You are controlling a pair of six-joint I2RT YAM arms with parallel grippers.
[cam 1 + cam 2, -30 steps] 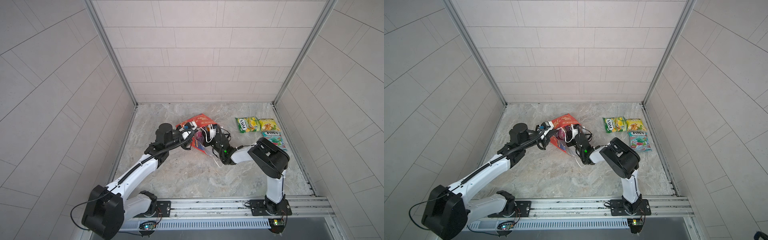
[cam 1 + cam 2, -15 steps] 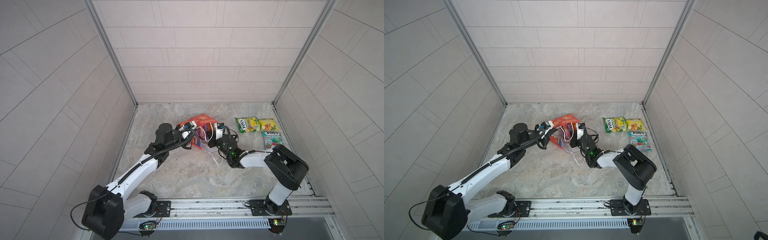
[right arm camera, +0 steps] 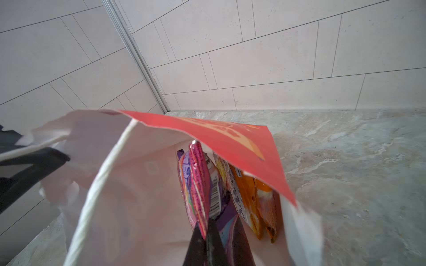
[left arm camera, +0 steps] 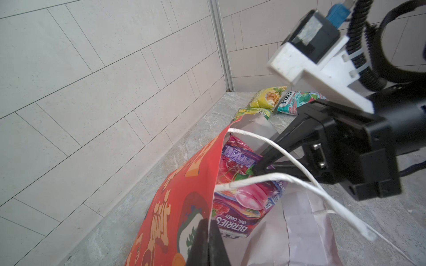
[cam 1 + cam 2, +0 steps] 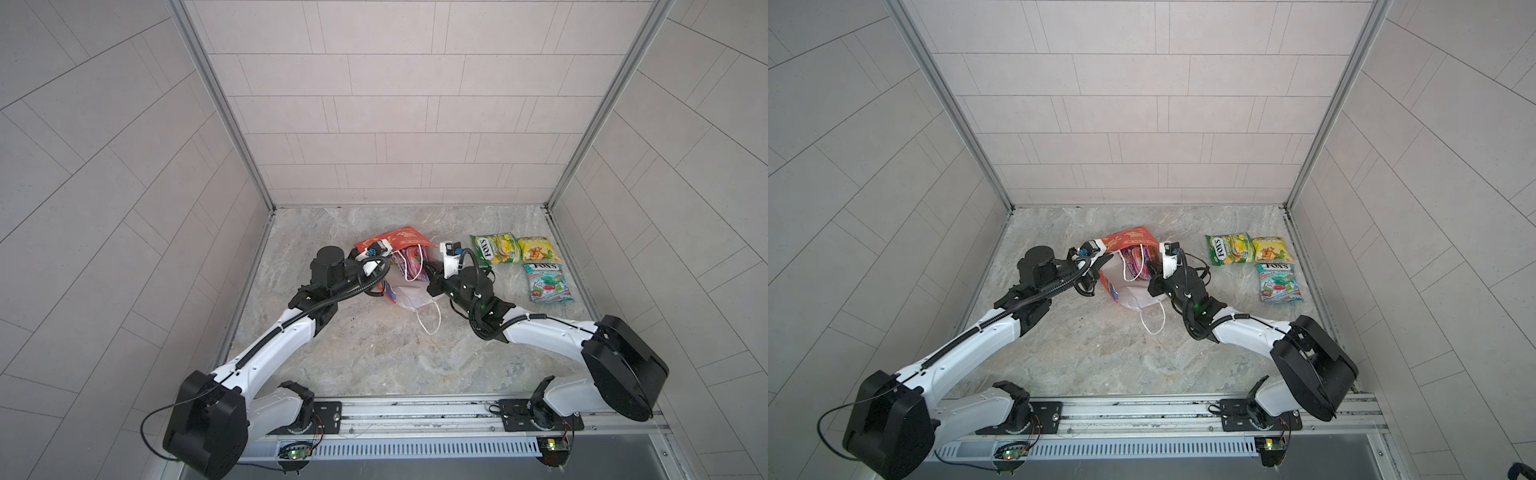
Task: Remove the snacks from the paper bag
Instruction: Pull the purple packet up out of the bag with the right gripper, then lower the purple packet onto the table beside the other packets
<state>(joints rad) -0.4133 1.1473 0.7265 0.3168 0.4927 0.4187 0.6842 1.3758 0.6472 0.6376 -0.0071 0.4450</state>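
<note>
Change over the last second: the right arm's elbow has swung down and outward, and the right hand (image 5: 429, 277) has drawn back a little with it. Its fingers stay pinched shut on the sealed edge of a pink glossy flat candy packet (image 3: 199, 184). That packet is not yet clear and sits inside the mouth of the red paper gift bag (image 5: 405, 237).

The left hand (image 4: 208, 224) has not moved. It is clamped shut on the bag's red wall, keeping the mouth open.

- Just past the right fingertips, deeper in the bag: a purple-sided packet (image 3: 227, 215) and an orange glossy packet (image 3: 251, 195).
- Behind the right hand's wrist, well apart, flat on the grey marbled tabletop (image 5: 374, 353): a green glossy packet (image 5: 494, 249), a yellow glossy packet (image 5: 538, 248) and a teal glossy packet (image 5: 546, 282).

Judgement: three are out, and withdrawal of the fourth is beginning. The grip is on a thin seal only, and a white cord handle (image 4: 249, 182) crosses the right hand, so a snag is possible.
</note>
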